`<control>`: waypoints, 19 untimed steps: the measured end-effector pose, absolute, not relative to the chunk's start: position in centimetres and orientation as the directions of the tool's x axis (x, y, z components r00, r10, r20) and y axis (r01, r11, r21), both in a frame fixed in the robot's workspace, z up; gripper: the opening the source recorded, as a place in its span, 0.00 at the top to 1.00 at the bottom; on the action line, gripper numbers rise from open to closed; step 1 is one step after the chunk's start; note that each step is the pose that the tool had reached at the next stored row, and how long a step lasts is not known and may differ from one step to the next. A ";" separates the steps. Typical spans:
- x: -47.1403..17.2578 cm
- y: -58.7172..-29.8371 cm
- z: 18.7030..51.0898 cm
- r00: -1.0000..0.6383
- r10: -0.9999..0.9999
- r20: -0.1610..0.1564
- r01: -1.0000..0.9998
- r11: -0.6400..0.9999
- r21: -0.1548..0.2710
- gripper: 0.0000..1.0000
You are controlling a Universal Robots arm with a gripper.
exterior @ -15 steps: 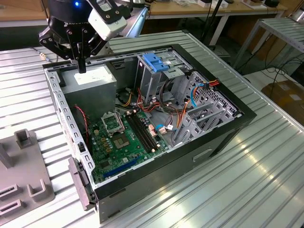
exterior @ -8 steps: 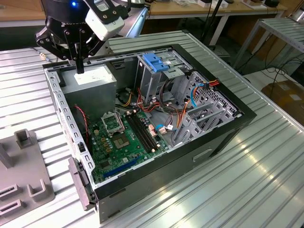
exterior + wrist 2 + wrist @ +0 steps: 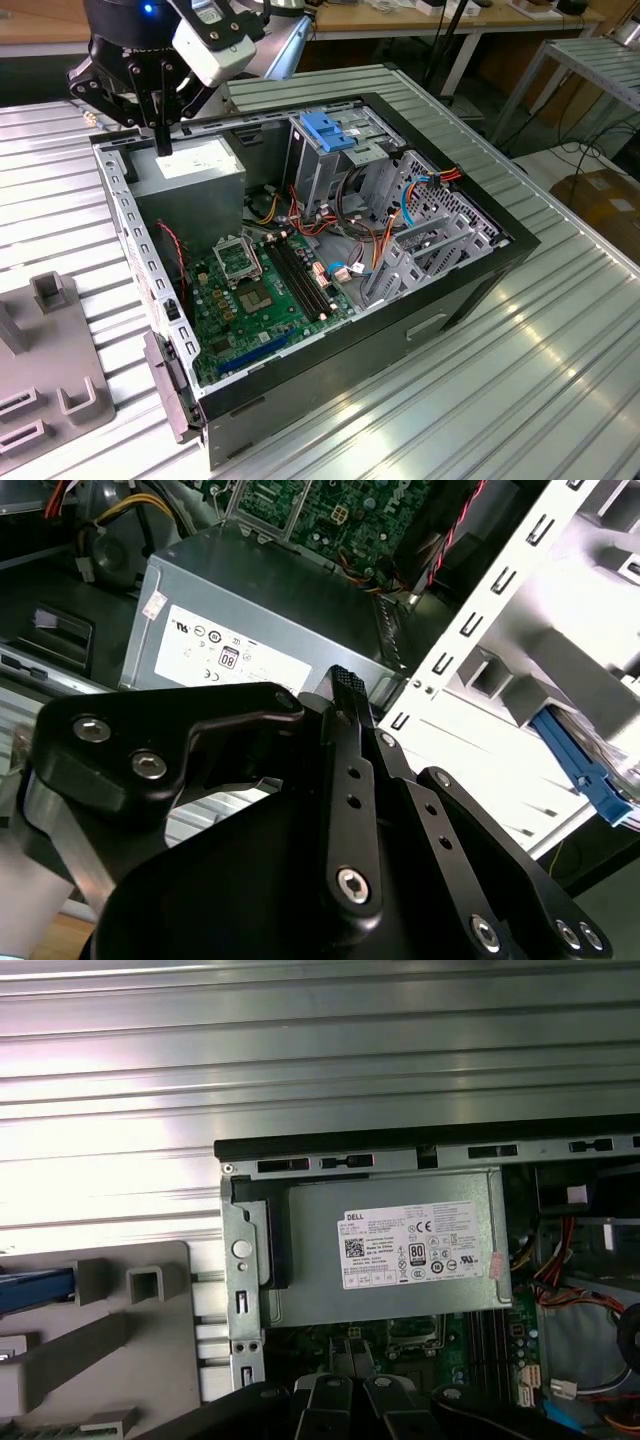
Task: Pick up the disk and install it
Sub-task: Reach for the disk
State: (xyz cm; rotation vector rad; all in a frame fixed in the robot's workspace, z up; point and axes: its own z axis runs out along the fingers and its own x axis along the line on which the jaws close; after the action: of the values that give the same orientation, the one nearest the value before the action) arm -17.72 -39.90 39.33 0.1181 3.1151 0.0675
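The disk shows as a blue plastic edge (image 3: 35,1290) lying in a grey fixture (image 3: 140,1350) beside the computer case. In the second wrist view that blue edge (image 3: 585,770) sits in strong glare, and its metal body is hard to make out. My gripper (image 3: 162,140) hangs over the case's back corner in the exterior view, just above the grey power supply box (image 3: 190,168). Its black fingers (image 3: 343,680) are pressed together with nothing between them. In the first wrist view the gripper (image 3: 350,1358) points down towards the motherboard edge next to the power supply (image 3: 400,1250).
The open computer case (image 3: 480,290) lies on a slatted aluminium table (image 3: 560,380). Inside are a green motherboard (image 3: 260,290), loose cables and a metal drive cage topped by a bare blue bracket (image 3: 330,130). The grey fixture (image 3: 50,390) stands at the exterior view's left.
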 end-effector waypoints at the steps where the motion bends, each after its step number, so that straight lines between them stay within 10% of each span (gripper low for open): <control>1: -17.8 -39.9 39.3 -0.997 0.076 -0.022 0.075 0.996 0.044 0.90; 19: -19.7 -39.9 39.3 -0.997 0.076 -0.022 0.075 0.996 0.044 0.90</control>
State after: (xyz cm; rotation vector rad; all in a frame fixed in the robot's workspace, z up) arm -19.75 -39.89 39.33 0.1181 3.1151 0.0676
